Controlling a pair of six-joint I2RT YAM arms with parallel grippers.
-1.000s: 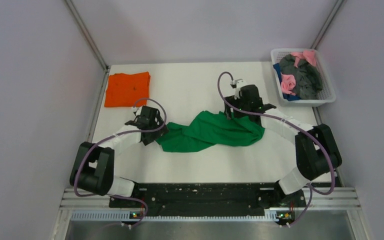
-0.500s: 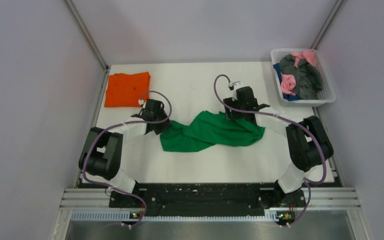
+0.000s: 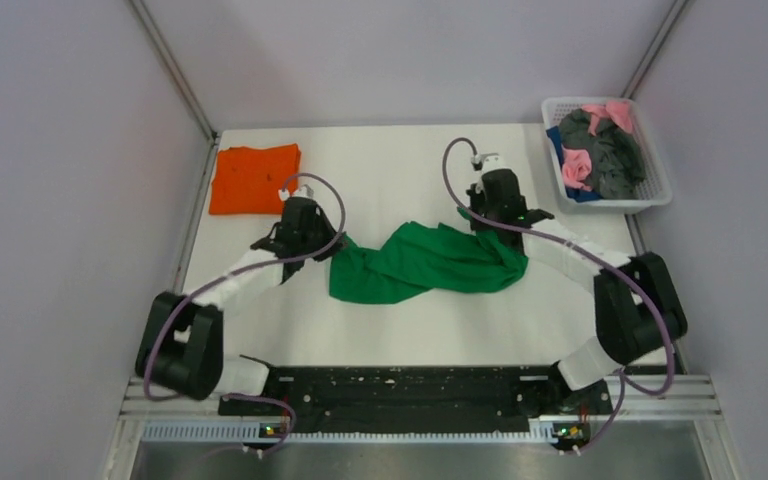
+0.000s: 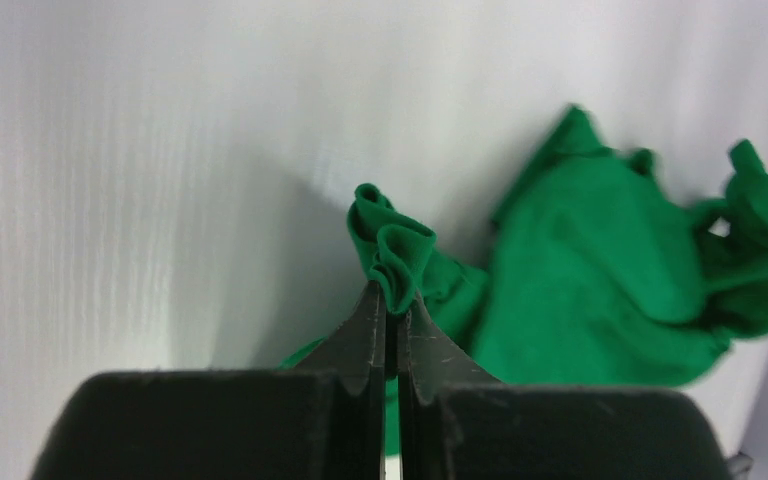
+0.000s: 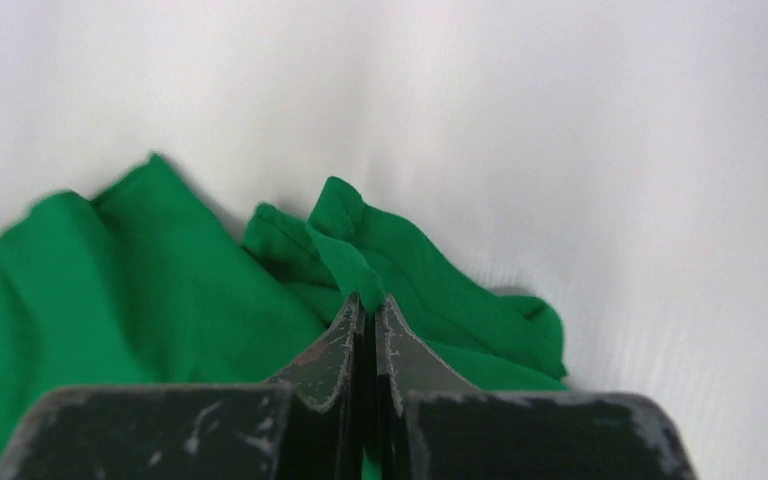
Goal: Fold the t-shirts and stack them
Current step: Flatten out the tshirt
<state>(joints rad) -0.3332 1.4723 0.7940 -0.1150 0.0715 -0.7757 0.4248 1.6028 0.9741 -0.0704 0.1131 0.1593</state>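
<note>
Both ends of the green shirt (image 3: 430, 262) pinched.
The left gripper (image 4: 390, 300) and right gripper (image 5: 368, 300), jaws pressed together, each nip a bunched fold mid-tabletop (image 3: 380, 165); the orange shirt (image 3: 253, 178) lies folded at the far-left corner, a basket (image 3: 610, 206) beside the far-right corner.

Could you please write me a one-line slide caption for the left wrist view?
Left gripper shut on a bunched fold of the green t-shirt, which lies crumpled on the white table.
</note>
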